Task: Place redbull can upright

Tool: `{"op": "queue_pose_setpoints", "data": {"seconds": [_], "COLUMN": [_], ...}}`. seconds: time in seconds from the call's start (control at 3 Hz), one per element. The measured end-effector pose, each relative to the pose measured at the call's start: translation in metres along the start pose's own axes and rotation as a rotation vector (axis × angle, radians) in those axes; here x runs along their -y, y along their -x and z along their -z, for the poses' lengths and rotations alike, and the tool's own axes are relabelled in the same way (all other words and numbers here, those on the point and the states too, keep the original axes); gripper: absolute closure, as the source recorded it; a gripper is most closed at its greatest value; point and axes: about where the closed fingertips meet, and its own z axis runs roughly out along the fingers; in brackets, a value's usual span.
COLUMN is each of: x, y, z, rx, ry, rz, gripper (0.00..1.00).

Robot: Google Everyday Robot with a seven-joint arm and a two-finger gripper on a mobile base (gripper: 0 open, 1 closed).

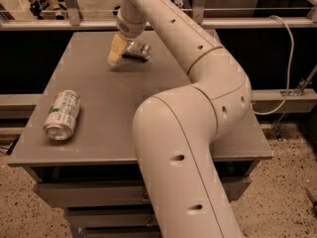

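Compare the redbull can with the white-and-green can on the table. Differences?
Build: the redbull can is slimmer, the white-and-green can wider.
Colour: the redbull can is silver-blue, the white-and-green can white with green.
Place: the redbull can sits far back beside the gripper, the white-and-green can near the table's front-left edge.
Shared: both lie on their sides.

The redbull can [139, 50] lies on its side at the back of the tabletop [124, 108]. The gripper [114, 56] is just left of it. A wider can [62, 114] lies at the front left.
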Motion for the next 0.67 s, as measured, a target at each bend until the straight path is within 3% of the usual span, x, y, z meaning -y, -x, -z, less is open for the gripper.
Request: {"op": "queue_pose_setpoints", "data": {"seconds": [0.33,0.67], "x": [0.0014,0.0004], "y": [-0.0006,0.003], "z": [-0.0081,-0.0109], "rx": [-0.027,-0.037], "ry": [0.004,0.008], "rz": [0.004,0.012], "gripper": [0.15,0.39]}}
